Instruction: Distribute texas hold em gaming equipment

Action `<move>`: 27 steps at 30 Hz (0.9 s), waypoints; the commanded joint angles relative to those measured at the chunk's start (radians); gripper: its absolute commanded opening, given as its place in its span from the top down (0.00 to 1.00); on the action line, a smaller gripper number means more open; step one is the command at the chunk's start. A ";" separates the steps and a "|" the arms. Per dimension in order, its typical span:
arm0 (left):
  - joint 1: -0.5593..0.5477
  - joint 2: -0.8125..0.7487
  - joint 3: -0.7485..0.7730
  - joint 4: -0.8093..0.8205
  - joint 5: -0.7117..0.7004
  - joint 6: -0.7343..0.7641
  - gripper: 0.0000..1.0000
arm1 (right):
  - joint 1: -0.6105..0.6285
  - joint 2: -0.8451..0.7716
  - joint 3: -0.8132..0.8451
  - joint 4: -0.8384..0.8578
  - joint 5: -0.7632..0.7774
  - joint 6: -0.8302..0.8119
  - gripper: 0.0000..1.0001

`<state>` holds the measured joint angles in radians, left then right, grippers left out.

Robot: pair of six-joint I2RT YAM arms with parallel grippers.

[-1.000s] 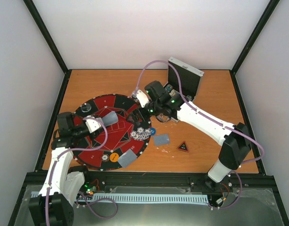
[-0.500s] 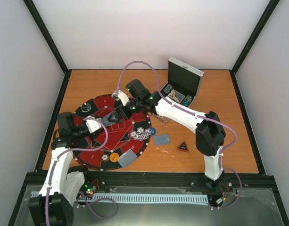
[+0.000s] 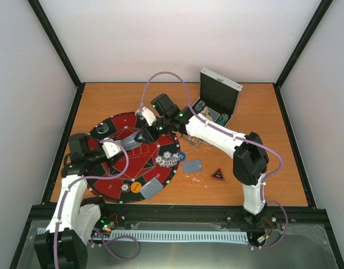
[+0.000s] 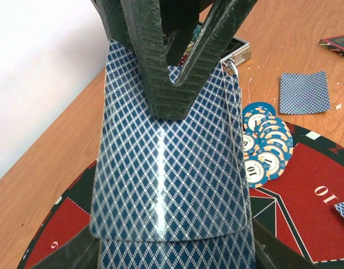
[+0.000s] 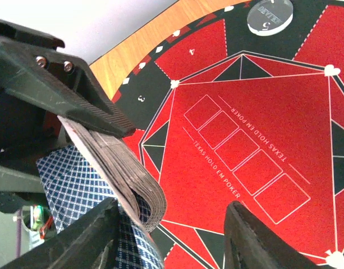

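Observation:
My left gripper (image 3: pixel 122 147) (image 4: pixel 172 259) hovers over the left of the round mat (image 3: pixel 132 163), shut on a deck of blue-backed playing cards (image 3: pixel 132 140) (image 4: pixel 166 185) (image 5: pixel 124 168). The top card sits slid a little forward off the deck. My right gripper (image 3: pixel 142 136) (image 5: pixel 173 206) is at the deck's far end. Its jaws are open, one finger on the blue back and the other well off over the red mat (image 5: pixel 244 151). Poker chips (image 3: pixel 170 158) (image 4: pixel 267 145) are spread at the mat's right edge. The black-red triangle marker (image 3: pixel 218 175) lies on the table.
The silver case (image 3: pixel 219 95) stands open at the back. One face-down card (image 3: pixel 192 166) (image 4: pixel 304 92) lies on the table and another (image 3: pixel 151 189) on the mat's near rim. A clear disc (image 3: pixel 103 129) (image 5: pixel 270 15) and a yellow disc (image 3: pixel 137 186) rest on the mat.
My right arm has moved a little left from over the mat's right part to the deck's far end, and its jaws have narrowed. The left arm and the deck have stayed put.

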<state>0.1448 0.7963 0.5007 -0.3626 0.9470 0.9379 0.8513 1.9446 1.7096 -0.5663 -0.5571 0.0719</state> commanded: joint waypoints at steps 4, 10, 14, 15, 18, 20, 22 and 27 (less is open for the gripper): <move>-0.005 -0.005 0.025 0.029 0.043 0.025 0.56 | -0.008 -0.036 0.053 -0.072 0.018 -0.026 0.55; -0.005 -0.001 0.020 0.028 0.036 0.025 0.56 | -0.008 -0.058 0.060 -0.094 0.016 -0.033 0.69; -0.005 -0.002 0.018 0.034 0.035 0.015 0.56 | -0.008 -0.066 0.072 -0.123 0.019 -0.044 0.91; -0.005 -0.003 0.017 0.034 0.034 0.015 0.56 | -0.009 -0.072 0.072 -0.131 0.027 -0.048 0.93; -0.006 -0.002 0.011 0.031 0.029 0.013 0.56 | -0.012 -0.090 0.064 -0.151 0.059 -0.061 0.97; -0.006 -0.003 0.004 0.031 0.031 0.010 0.56 | -0.016 -0.105 0.057 -0.162 0.070 -0.067 0.97; -0.006 -0.003 0.000 0.036 0.032 0.005 0.56 | -0.023 -0.117 0.058 -0.176 0.067 -0.067 0.97; -0.006 0.000 -0.003 0.034 0.027 -0.001 0.56 | -0.065 -0.201 0.050 -0.174 -0.023 -0.057 0.97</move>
<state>0.1448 0.7967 0.4973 -0.3584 0.9390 0.9337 0.8234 1.8400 1.7569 -0.7334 -0.5293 0.0185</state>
